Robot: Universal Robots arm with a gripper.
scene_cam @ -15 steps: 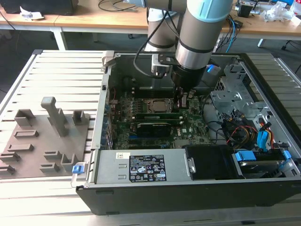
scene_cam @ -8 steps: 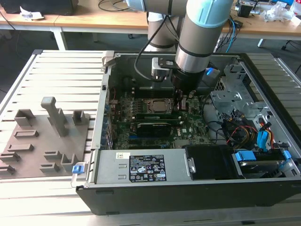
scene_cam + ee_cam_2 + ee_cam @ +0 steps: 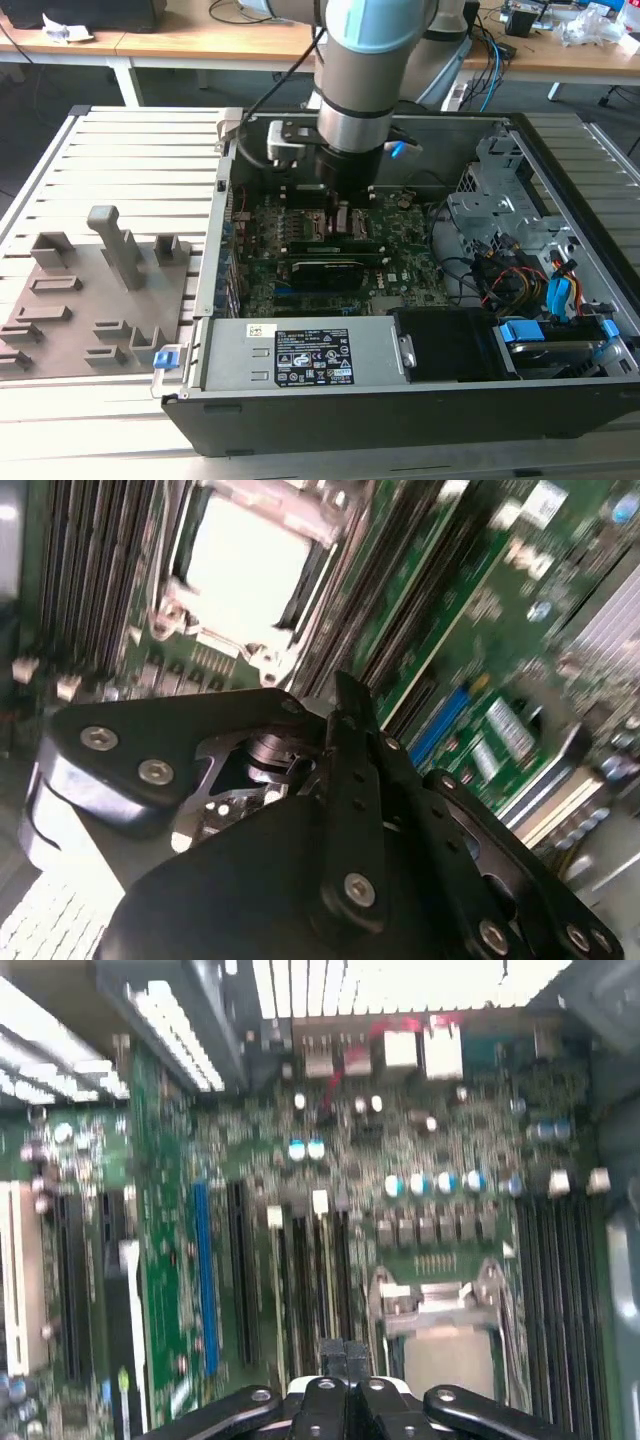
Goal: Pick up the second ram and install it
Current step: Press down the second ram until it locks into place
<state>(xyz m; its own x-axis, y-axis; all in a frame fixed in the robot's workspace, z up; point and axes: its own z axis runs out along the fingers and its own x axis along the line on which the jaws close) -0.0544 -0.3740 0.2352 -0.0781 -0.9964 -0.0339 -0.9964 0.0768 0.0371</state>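
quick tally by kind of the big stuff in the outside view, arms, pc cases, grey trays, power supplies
robot arm: 1
open computer case: 1
grey holder tray: 1
power supply: 1
total: 4

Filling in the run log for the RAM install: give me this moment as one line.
arm: inside open computer case | claw: shut, above motherboard | nearest: memory slots beside CPU socket | ram stick: not discernible

Both wrist views blurred; glare whitens bright patches; exterior evenly lit.
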